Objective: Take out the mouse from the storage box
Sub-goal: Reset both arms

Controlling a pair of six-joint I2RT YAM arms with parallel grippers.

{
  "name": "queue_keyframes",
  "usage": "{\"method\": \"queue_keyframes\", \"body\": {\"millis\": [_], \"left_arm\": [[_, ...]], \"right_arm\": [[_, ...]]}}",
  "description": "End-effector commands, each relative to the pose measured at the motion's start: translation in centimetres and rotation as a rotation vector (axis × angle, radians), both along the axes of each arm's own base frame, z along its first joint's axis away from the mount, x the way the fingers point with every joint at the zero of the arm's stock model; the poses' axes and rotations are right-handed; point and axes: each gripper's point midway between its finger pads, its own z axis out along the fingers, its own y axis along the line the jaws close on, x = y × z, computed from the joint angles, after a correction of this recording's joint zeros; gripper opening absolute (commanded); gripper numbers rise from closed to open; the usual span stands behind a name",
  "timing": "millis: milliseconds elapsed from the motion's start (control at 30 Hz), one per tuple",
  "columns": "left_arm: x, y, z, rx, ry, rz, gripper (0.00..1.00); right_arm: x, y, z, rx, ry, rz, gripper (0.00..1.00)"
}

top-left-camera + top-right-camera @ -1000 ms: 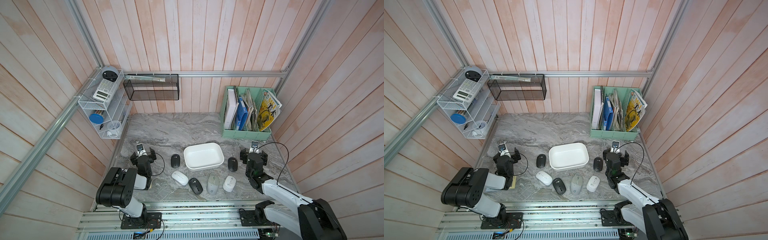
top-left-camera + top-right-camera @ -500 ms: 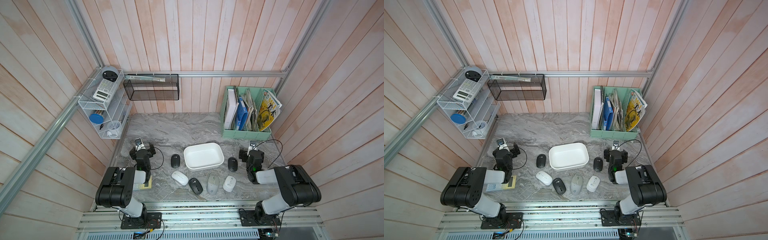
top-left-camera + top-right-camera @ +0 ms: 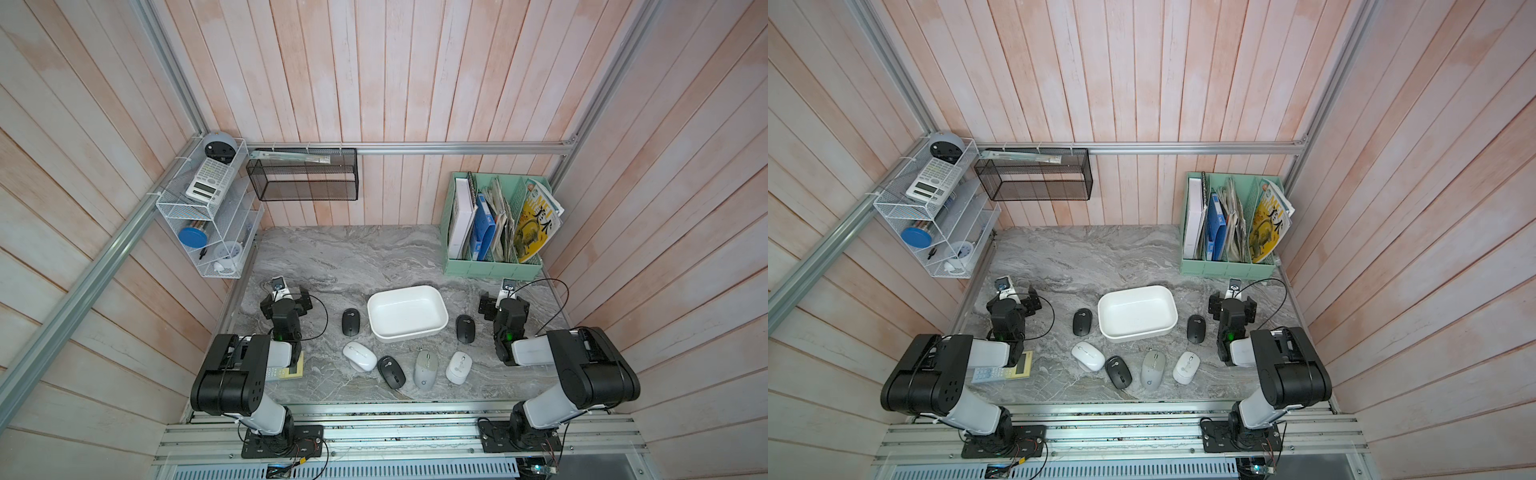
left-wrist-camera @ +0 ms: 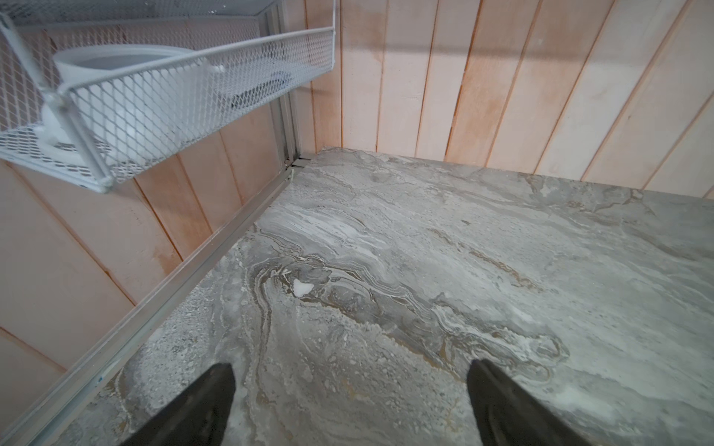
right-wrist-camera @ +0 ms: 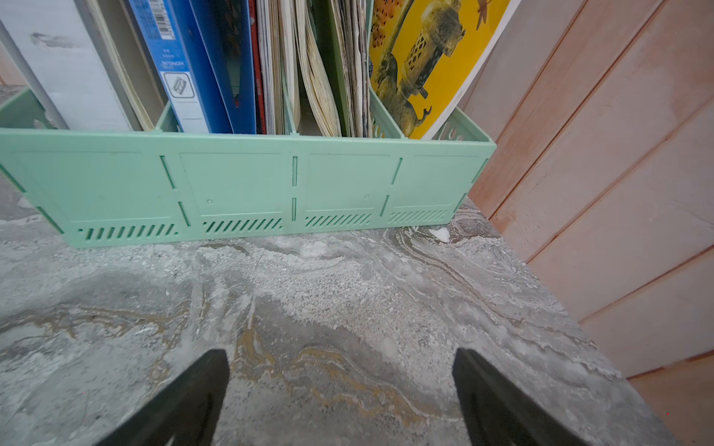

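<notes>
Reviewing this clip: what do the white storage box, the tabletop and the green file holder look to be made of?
Storage box: probably moulded white plastic, smooth with a slight sheen, rounded corners and rim.
Tabletop: grey veined marble look, matte; real stone or printed laminate cannot be told.
File holder: mint-green matte plastic, judging by moulded slots and panel seams.

Grey stone table [image 3: 353, 257], set with things.
A white box [image 3: 409, 334] is placed mid-table, with a black mouse [image 3: 350, 322] at its left and a second black mouse [image 3: 465, 328] at its right. In front, a white mouse [image 3: 360, 356], a third black mouse [image 3: 391, 371], a grey mouse [image 3: 425, 369] and a pale mouse [image 3: 459, 367] are laid in a row. A file holder [image 3: 490, 268] is stood at the back right, and a calculator [image 3: 1003, 370] is laid front left.
</notes>
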Motion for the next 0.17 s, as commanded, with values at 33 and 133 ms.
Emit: {"method": "queue_keyframes", "body": {"millis": [33, 133], "left_arm": [[0.48, -0.44, 0.18, -0.007, 0.006, -0.043, 1.0], [0.31, -0.37, 0.21, -0.002, 0.002, -0.041, 1.0]], "right_arm": [[0.56, -0.35, 1.08, 0.014, -0.042, -0.025, 0.98], [0.56, -0.41, 1.09, 0.013, -0.043, -0.027, 0.97]]}}
